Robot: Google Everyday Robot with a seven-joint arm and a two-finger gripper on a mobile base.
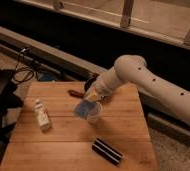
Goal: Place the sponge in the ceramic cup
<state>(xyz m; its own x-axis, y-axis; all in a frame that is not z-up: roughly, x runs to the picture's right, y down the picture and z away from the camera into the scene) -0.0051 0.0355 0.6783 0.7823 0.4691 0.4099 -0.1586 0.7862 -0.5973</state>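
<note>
The blue-grey sponge [83,108] hangs at the left rim of the ceramic cup [95,117], partly overlapping its mouth. The pale cup stands upright near the middle of the wooden table [63,145]. My gripper [91,96] comes down from the white arm [138,75] on the right and sits just above the cup, shut on the top of the sponge. The arm hides the gripper's far side.
A black block with white stripes [107,151] lies at the front of the table. A small white bottle [42,116] lies at the left. A dark bowl [91,80] and a reddish-brown item [76,93] sit at the back. Dark equipment and cables stand left of the table.
</note>
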